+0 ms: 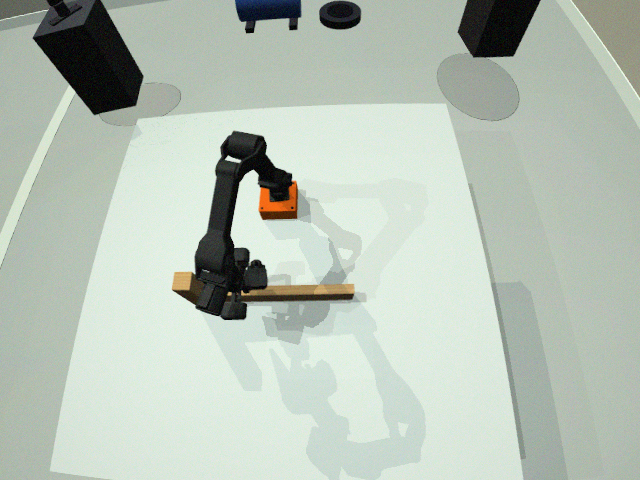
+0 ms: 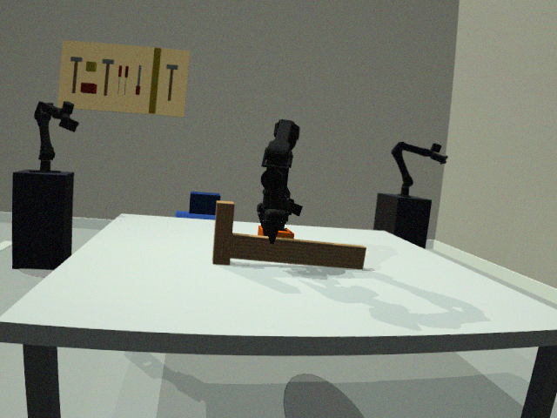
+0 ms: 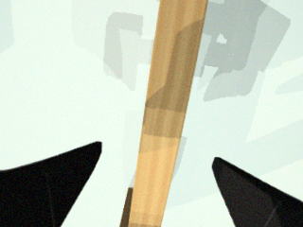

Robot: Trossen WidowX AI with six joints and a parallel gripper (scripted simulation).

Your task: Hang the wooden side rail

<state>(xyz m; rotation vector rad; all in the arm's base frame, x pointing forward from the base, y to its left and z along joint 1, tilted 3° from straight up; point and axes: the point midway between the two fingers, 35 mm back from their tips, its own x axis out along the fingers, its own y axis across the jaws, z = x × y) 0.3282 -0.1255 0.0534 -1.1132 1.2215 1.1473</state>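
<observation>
The wooden rail (image 1: 310, 292) (image 2: 319, 253) (image 3: 177, 47) meets the side of the upright headboard post (image 1: 181, 281) (image 2: 223, 233). From the post it slopes slightly down, and its far end rests on the table. A small gap shows under its post end. The hooks, pins and slot are hidden, so whether the hooks sit on the pins cannot be seen. My gripper (image 1: 237, 297) (image 2: 271, 240) (image 3: 158, 154) is open and holds nothing. Its fingers stand wide on either side of the rail, with the near fingertip overlapping the rail's upper edge in the exterior view, nearer the post than the far end.
The orange arm base (image 1: 279, 207) stands behind the rail on the white table (image 1: 155, 413) (image 2: 135, 297). My arm arches from it over the rail close to the post. Two dark pedestals (image 1: 93, 62) (image 2: 43, 220) (image 1: 491, 28) (image 2: 402, 218) with other arms stand beyond the table.
</observation>
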